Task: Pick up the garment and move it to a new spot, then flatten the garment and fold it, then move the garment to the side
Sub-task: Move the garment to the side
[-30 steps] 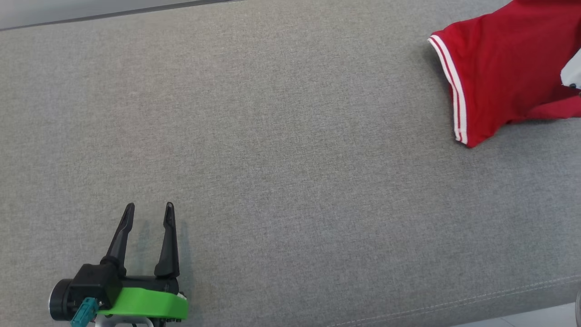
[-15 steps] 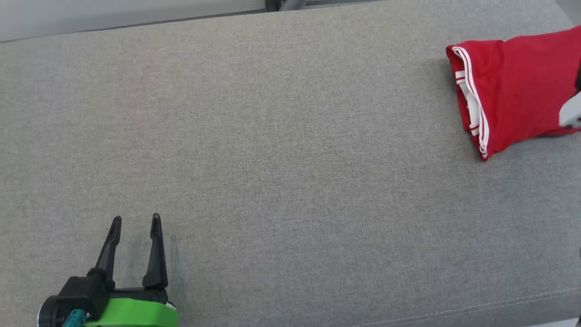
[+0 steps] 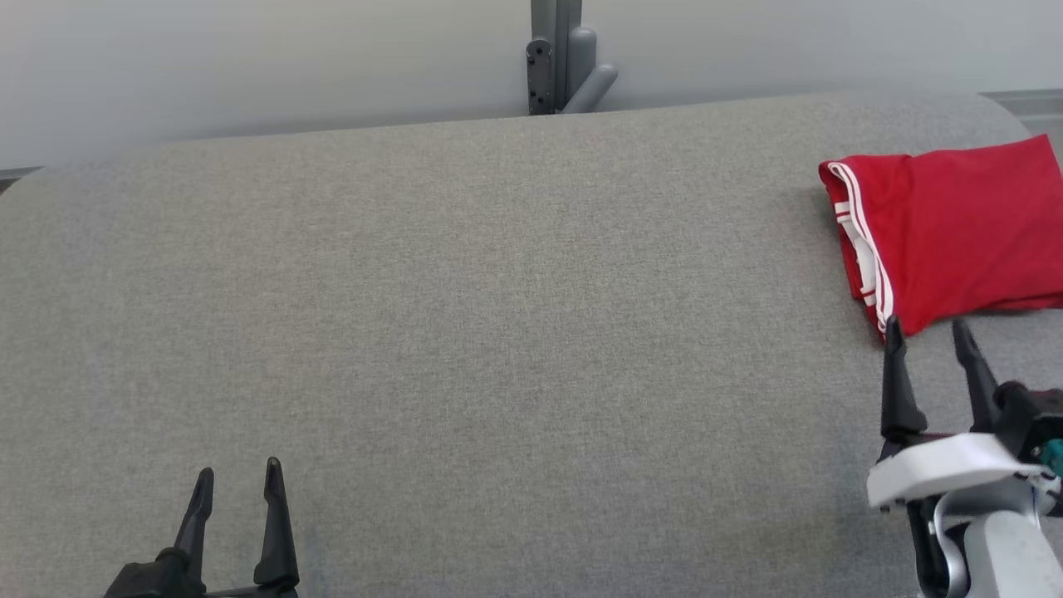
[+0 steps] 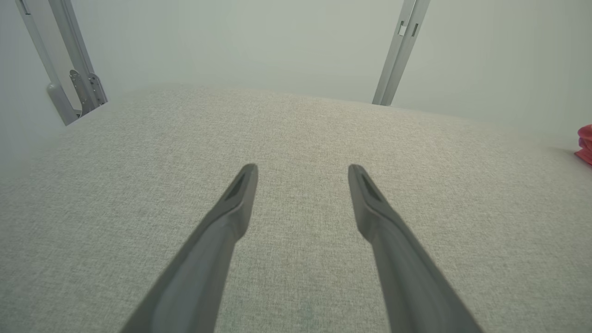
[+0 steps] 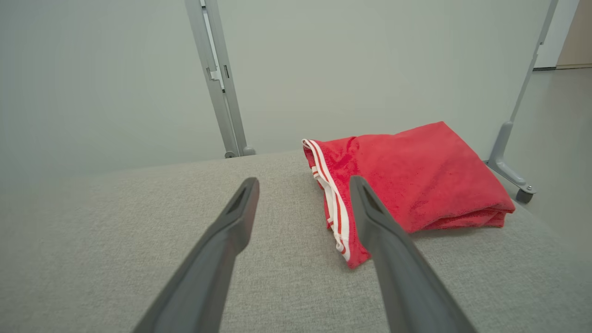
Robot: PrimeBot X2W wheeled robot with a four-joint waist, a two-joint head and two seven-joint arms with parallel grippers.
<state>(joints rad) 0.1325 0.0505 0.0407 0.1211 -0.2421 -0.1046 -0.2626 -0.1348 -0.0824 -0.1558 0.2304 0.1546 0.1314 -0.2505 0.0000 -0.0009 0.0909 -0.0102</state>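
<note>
The garment (image 3: 955, 228) is red with white stripes along one hem and lies folded at the far right of the grey padded table (image 3: 498, 316). In the right wrist view the garment (image 5: 416, 185) rests just beyond my fingers. My right gripper (image 3: 928, 334) is open a little in front of the garment's near corner, apart from it and holding nothing; its fingers (image 5: 240, 208) stand wide. My left gripper (image 3: 237, 475) is open at the lower left above bare fabric, far from the garment. A sliver of the garment (image 4: 585, 144) shows at the right edge of the left wrist view.
A grey metal post (image 3: 560, 54) rises behind the table's far edge against a pale wall. Another frame leg with a foot (image 5: 506, 162) stands past the table's right end. Bare grey fabric stretches across the table's middle and left.
The right gripper has let go of the garment and drawn back toward me, open. The garment now lies folded and still. The head camera has tilted up, shifting the whole picture down.
</note>
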